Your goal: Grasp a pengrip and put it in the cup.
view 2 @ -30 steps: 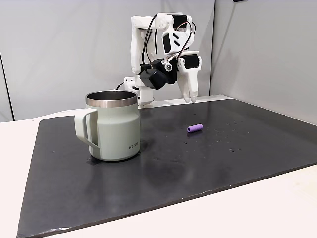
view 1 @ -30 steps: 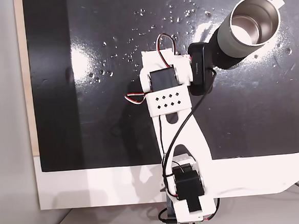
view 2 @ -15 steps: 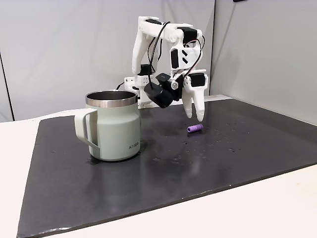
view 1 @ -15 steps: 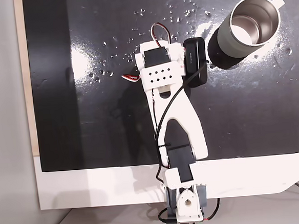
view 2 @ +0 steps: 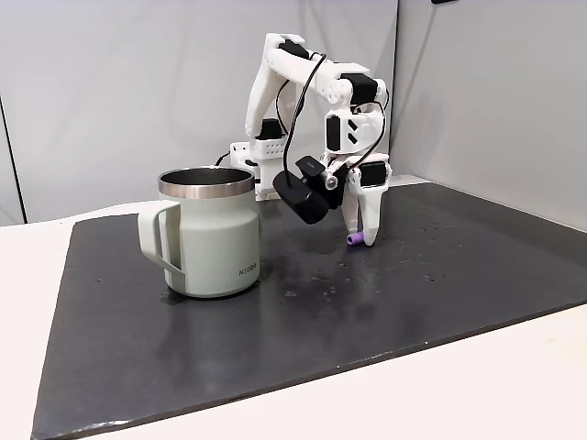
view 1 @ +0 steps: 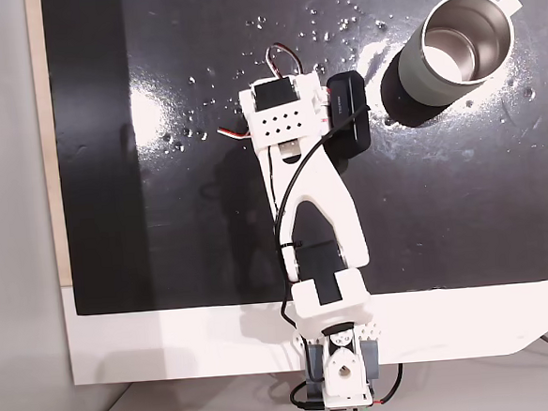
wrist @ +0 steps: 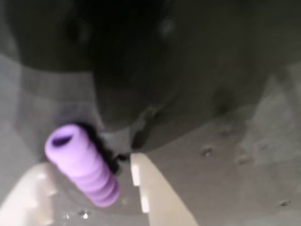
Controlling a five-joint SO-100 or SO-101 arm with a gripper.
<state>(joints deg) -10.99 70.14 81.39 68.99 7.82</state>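
Observation:
The light-purple ribbed pengrip (wrist: 84,165) lies on the black mat between my two white fingers. In the wrist view my gripper (wrist: 87,162) is open and straddles it, with one fingertip (wrist: 141,181) a small gap to its right and the other close on its left. In a fixed view from the side, the gripper (view 2: 360,236) points straight down at the mat, with the purple pengrip (view 2: 353,240) showing at its tips. The grey-green cup (view 2: 209,234) stands upright well to the left of it there, and at the top right (view 1: 459,47) in a fixed view from above.
The black mat (view 1: 162,223) covers most of the white table and carries small shiny specks near its far edge. The black wrist camera (view 2: 303,194) hangs between gripper and cup. The arm's base (view 1: 338,380) sits at the table's near edge. A grey wall stands behind.
The arm stretched out and lowered. The gripper came down from above the mat until its open fingers stand on either side of the pengrip. Cup and pengrip stayed put.

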